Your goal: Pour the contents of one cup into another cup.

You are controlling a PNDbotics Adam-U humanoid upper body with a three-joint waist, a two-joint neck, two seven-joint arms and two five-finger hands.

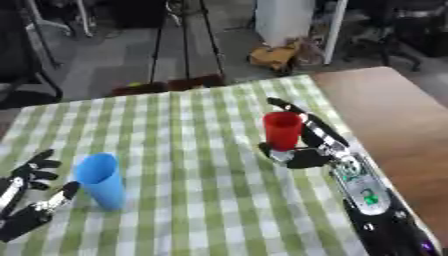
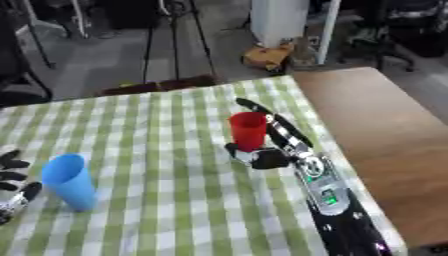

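Note:
A red cup (image 1: 282, 130) is held upright above the green-and-white checked cloth (image 1: 201, 200), right of centre. My right hand (image 1: 308, 150) holds it: straight fingers (image 1: 289, 107) run along its far right side and the thumb sits at its near base, touching. A blue cup (image 1: 101, 180) stands upright at the left. My left hand (image 1: 31, 192) is open just left of the blue cup, fingers spread, thumb near the cup's base. I cannot see what either cup holds.
Bare brown tabletop (image 1: 394, 115) lies to the right of the cloth. Beyond the far table edge are the floor, stand legs (image 1: 184, 45), a white cabinet (image 1: 284, 20) and a brown bag (image 1: 276, 56).

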